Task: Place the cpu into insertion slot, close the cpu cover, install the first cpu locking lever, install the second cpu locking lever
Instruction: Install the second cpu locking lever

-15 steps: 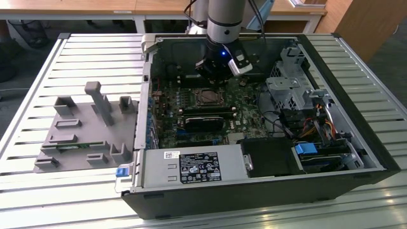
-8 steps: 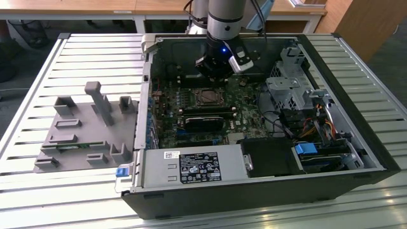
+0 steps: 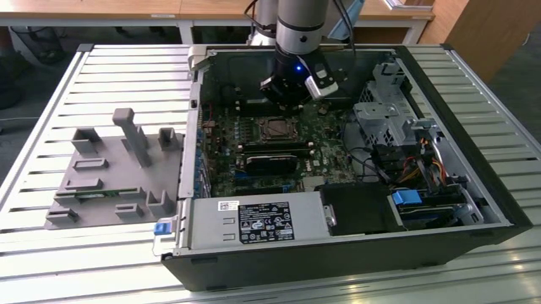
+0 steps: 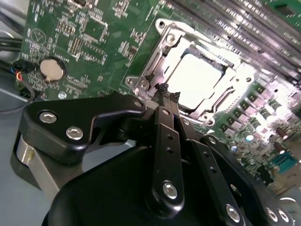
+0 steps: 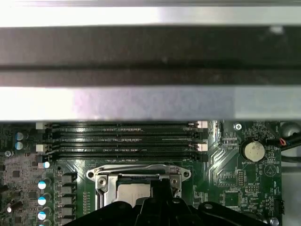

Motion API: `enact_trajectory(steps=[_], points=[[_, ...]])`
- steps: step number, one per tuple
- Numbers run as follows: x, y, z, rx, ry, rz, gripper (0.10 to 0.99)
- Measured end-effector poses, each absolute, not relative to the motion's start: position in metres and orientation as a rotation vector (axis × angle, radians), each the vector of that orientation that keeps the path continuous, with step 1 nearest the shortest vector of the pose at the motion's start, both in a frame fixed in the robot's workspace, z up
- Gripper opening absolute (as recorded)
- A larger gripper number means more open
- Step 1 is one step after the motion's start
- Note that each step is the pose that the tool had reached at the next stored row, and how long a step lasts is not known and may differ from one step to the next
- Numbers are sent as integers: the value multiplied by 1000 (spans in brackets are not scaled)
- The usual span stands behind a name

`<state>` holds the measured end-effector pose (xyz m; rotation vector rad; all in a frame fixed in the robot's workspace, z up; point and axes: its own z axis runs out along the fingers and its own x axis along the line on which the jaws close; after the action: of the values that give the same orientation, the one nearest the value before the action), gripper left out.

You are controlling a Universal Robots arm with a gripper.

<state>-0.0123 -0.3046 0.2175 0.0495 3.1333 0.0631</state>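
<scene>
Black gripper (image 4: 165,94) fingers are filling the foreground of the second wrist view, pressed together with nothing between them, tips hovering just beside the near edge of the cpu cover (image 4: 186,77). That frame is lying flat over the socket near the middle of the motherboard (image 4: 84,42), and the cpu (image 4: 195,80) is sitting inside its window, apparently seated. Judging from this, the levers are the concern now. Doing it well means keeping the closed tips low and pressing squarely, avoiding the memory slots (image 5: 124,139) alongside the socket.
</scene>
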Motion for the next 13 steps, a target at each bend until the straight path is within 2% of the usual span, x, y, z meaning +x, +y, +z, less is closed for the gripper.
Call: enact_trajectory(steps=[13], points=[[-12,-312,230,50,3133,63,106]])
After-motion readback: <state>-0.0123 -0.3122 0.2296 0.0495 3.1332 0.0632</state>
